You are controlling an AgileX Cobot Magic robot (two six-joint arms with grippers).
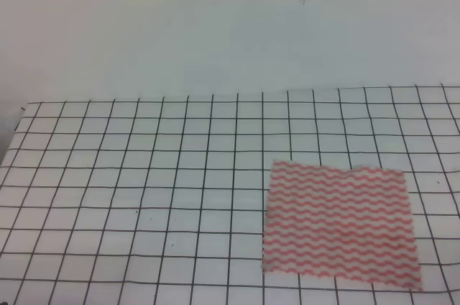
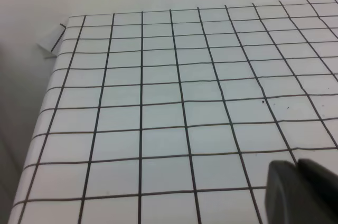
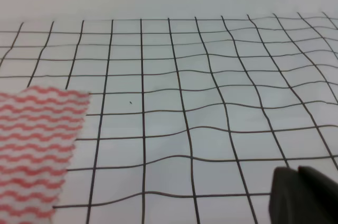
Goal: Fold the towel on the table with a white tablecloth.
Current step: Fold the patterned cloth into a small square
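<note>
Fingers: the left gripper [image 2: 303,192] and the right gripper [image 3: 303,195] each show only as a dark tip at the lower right corner of their wrist views, above bare white tablecloth [image 1: 144,175]; whether they are spread or pressed together cannot be told. Towel [image 1: 338,226]: pink-red and white wavy stripes, lying flat and unfolded on the table's near right part, untouched by either gripper.

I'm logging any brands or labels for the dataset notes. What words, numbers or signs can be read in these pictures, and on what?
None: no words, numbers, brands or signs are readable in any view.
The towel carries only pink-red and white wavy stripes.
The white tablecloth carries only a thin black square grid and a few tiny dark specks.
</note>
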